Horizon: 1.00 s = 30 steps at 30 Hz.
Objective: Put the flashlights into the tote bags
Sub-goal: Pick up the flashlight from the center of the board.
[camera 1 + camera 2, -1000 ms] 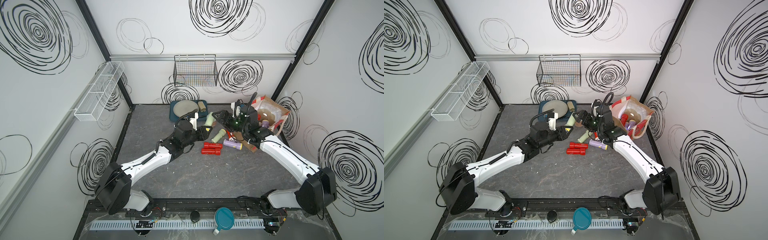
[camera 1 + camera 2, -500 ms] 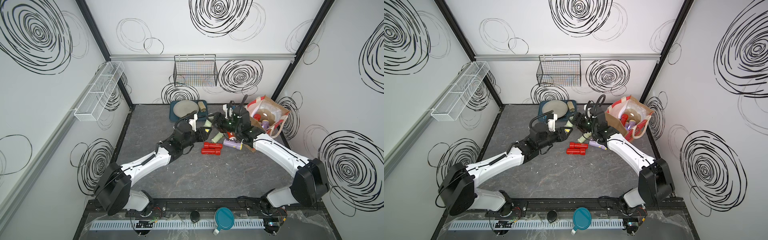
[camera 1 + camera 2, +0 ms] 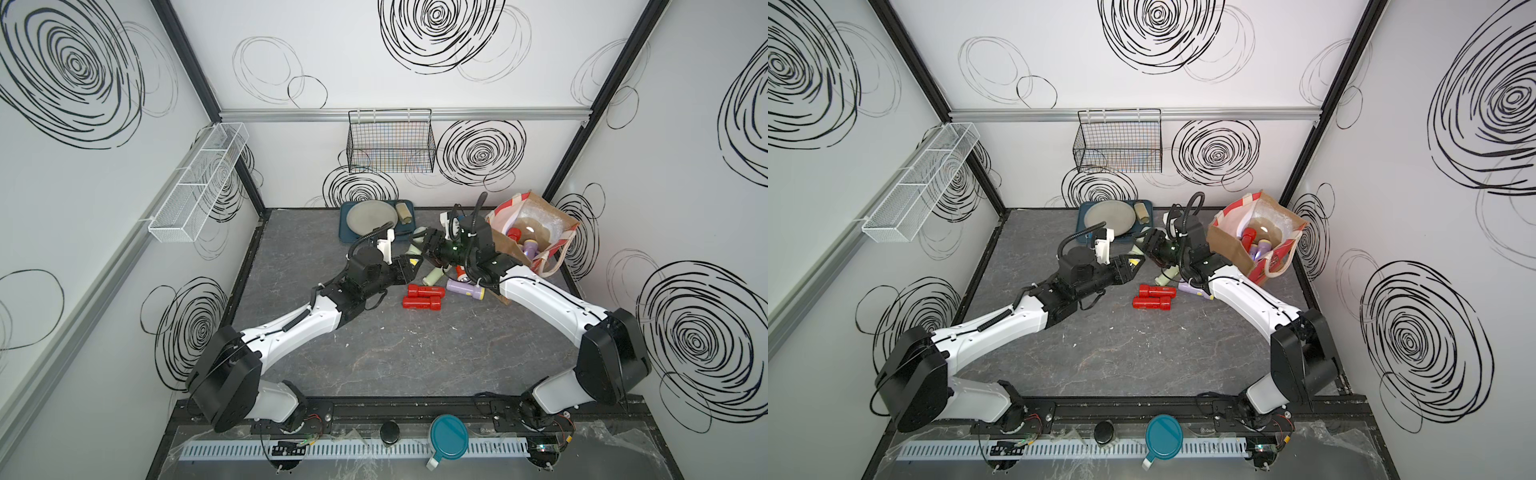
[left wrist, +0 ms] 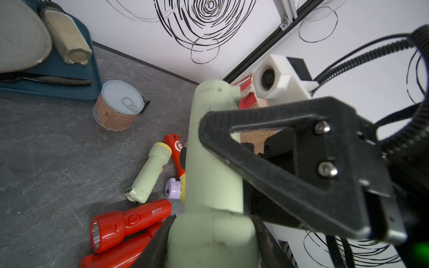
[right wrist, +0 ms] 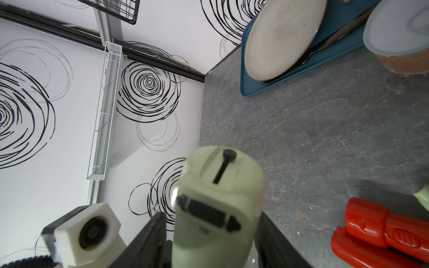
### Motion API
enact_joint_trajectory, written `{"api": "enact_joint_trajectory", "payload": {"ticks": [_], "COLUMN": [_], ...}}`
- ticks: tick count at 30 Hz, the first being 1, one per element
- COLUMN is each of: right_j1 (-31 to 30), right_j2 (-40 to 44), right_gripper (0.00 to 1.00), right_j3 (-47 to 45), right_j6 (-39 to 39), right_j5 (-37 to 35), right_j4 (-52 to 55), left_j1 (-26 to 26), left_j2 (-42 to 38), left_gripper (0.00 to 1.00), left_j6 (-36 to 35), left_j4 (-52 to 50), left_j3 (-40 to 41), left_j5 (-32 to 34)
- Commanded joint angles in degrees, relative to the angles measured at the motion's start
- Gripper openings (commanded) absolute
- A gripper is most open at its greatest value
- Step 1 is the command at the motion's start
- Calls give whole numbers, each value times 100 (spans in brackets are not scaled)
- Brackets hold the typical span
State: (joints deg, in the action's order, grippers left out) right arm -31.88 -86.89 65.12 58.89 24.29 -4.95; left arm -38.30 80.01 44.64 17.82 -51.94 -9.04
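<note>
The pale green flashlight [image 4: 213,167] hung in the air between my two arms, above the loose ones on the bench [image 3: 374,357] and near the tote bag [image 3: 510,247]. My left gripper [image 4: 212,232] was clamped on its wide head. My right gripper [image 5: 212,222] had its jaws either side of the tail end, though from the right wrist view I could not tell whether they were gripping or only flanking it. I took this for a handover from left to right, with the drop into the bag not yet made. The bag stood open at the far right of the bench with a red flashlight [image 3: 515,232] and a lilac flashlight [image 3: 530,249] inside. Next, I judged, the right side needed a firm hold before the left let go, then a lift clear of the bag's rim. A pair of red flashlights [image 3: 422,297], a second lilac flashlight [image 3: 465,289] and a second pale green flashlight [image 3: 432,275] lay on the bench waiting
</note>
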Motion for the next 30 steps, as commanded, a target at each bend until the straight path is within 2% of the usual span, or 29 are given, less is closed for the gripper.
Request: {"api": "enact_joint_trajectory", "payload": {"ticks": [1, 7, 13, 15, 19, 20, 24, 30], "right_j1": [-42, -45, -25, -6, 56, 100, 400, 1080], "right_j2": [-61, -100, -96, -34, 115, 171, 419, 635], "right_gripper": [60, 46, 22, 14, 6, 5, 0, 0], "right_j3": [37, 64, 207, 276, 483, 533, 567, 887], "right_j6": [35, -16, -229, -385, -871, -997, -1313, -1916], "right_j5": [40, 40, -4, -110, -391, -470, -673, -771], "right_j4": [-144, -155, 21, 174, 677, 803, 1172, 1927], "left_j1": [-16, -10, -19, -19, -28, -36, -71, -133], "left_j2": [-235, -225, -205, -221, -268, -291, -361, -364], "left_gripper": [0, 0, 1, 25, 67, 74, 90, 97], "left_j6": [44, 19, -102, -178, -312, -354, -503, -703], "left_j4": [508, 495, 333, 267, 136, 86, -91, -362], "left_j3": [52, 53, 9, -9, 2, 0, 0, -30], "left_j5": [-45, -43, -6, -3, -1, 19, 75, 134]}}
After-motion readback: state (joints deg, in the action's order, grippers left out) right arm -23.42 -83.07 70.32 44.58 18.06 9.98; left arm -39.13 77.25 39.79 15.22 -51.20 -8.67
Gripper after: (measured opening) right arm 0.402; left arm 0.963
